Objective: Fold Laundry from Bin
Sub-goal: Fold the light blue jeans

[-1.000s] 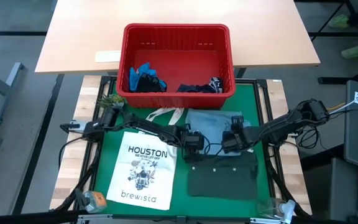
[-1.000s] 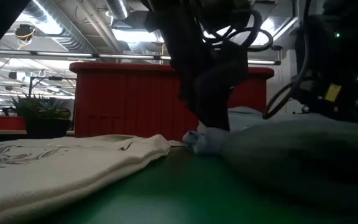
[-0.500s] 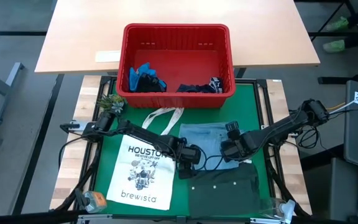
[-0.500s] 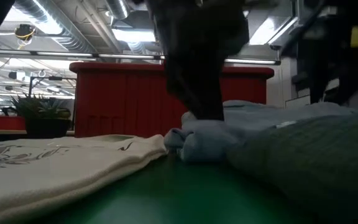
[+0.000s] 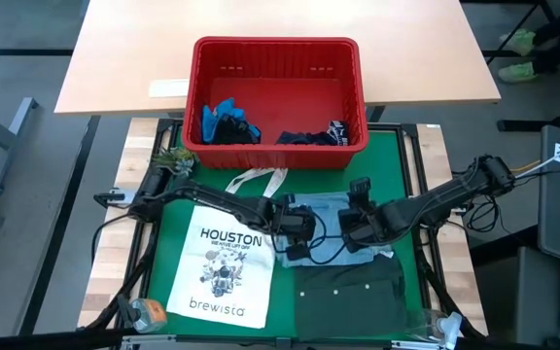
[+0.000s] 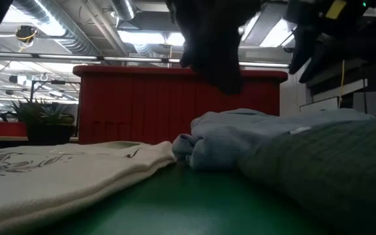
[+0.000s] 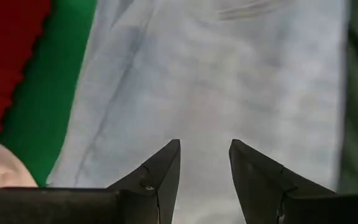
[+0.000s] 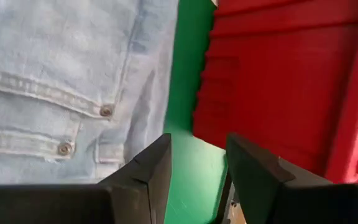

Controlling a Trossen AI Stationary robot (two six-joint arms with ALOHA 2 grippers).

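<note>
Tote bag (image 5: pixel 224 270) (white) lies beside denim shirt (image 5: pixel 329 216), touching.

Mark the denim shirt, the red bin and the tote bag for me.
denim shirt (image 5: pixel 331 209): high view, bare cloth between the two arms.
red bin (image 5: pixel 276 46): high view, far rim.
tote bag (image 5: pixel 224 277): high view, printed front.
</note>
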